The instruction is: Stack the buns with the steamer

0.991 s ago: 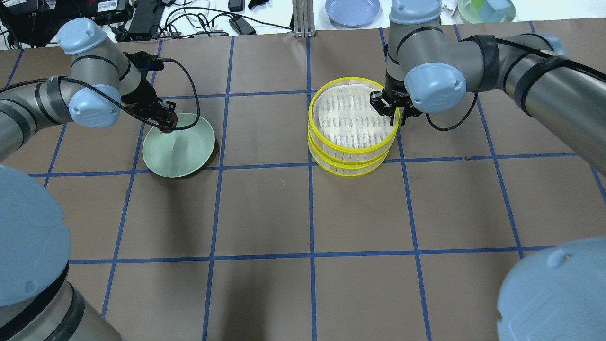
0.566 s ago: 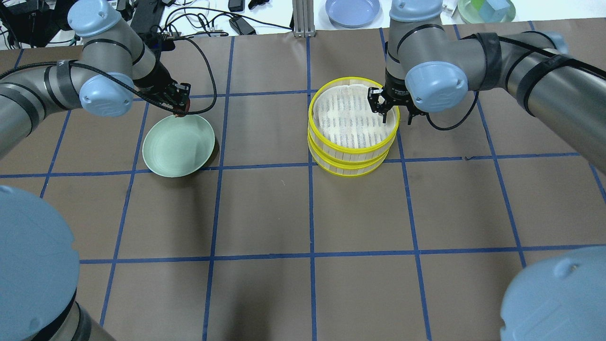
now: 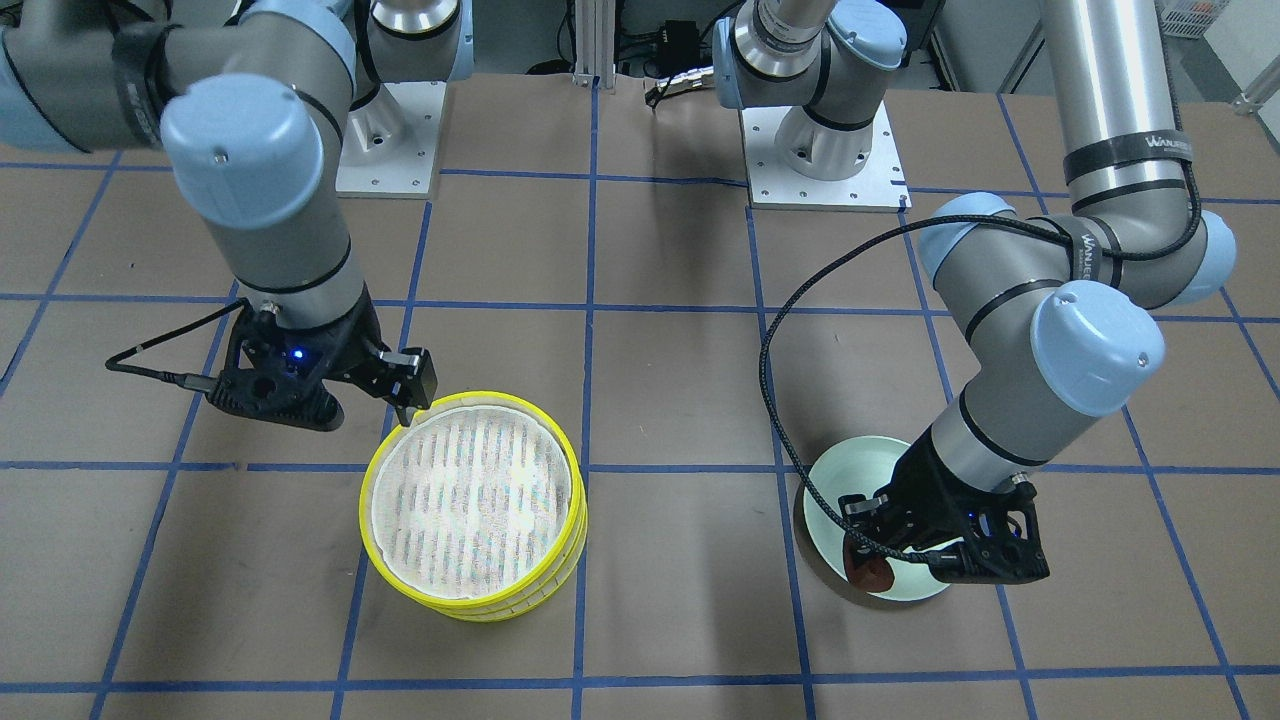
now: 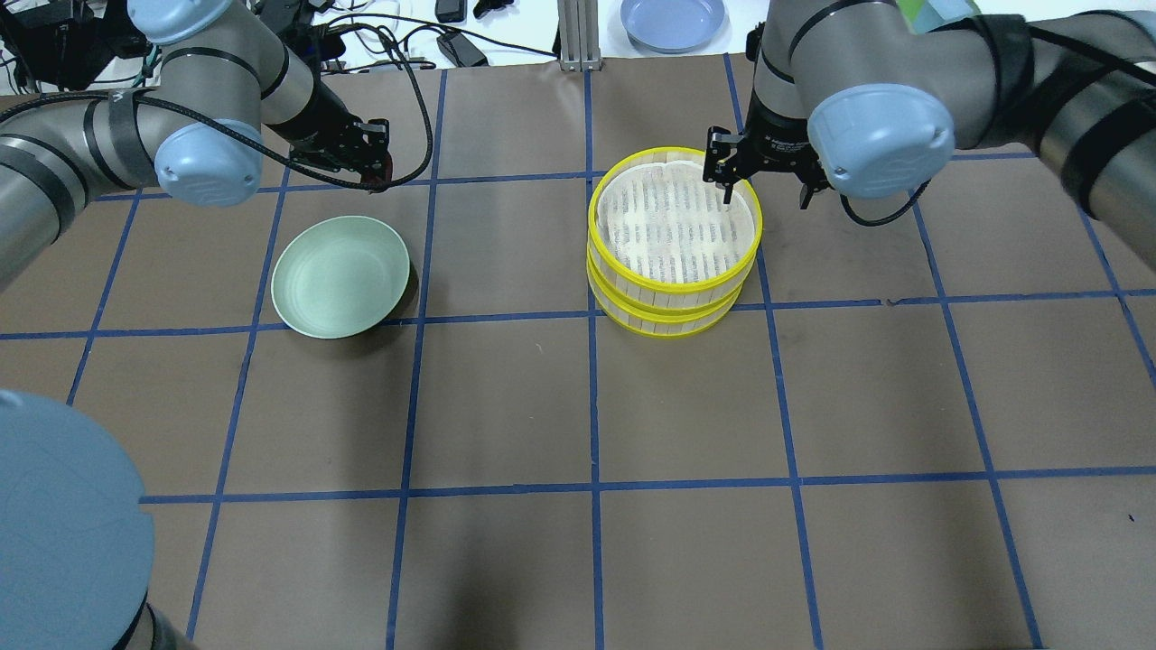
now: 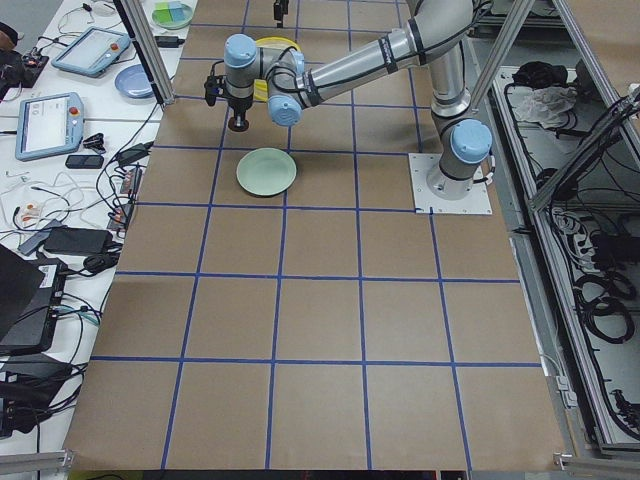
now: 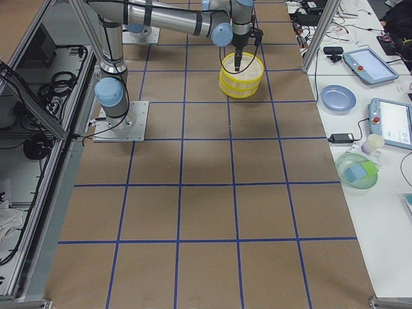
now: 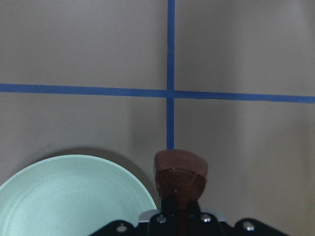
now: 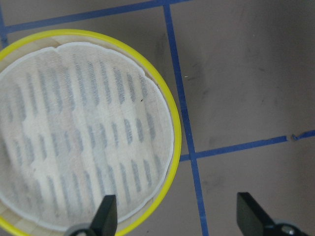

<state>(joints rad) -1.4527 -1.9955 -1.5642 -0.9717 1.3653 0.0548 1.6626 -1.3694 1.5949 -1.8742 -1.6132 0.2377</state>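
Note:
My left gripper [image 4: 373, 168] is shut on the dark reddish-brown bun [image 7: 180, 174] and holds it in the air, beyond the far edge of the pale green plate [image 4: 341, 275]. The bun [image 3: 873, 576] hangs over the plate's rim [image 3: 850, 478] in the front view. The plate is bare. The steamer [image 4: 673, 226] is two stacked yellow-rimmed trays with a bare white liner on top. My right gripper [image 4: 764, 188] is open and empty above the steamer's right rim [image 8: 173, 147]. The cream-white bun is not in view.
A blue plate [image 4: 673, 20] and cables lie on the white bench beyond the table's far edge. A green bowl [image 6: 357, 170] and tablets sit on the side bench. The arm bases [image 3: 820, 150] stand at the robot's side of the table.
My left gripper has lifted the dark bun off the plate and moved it farther and to the right. My right gripper has risen off the steamer's rim.

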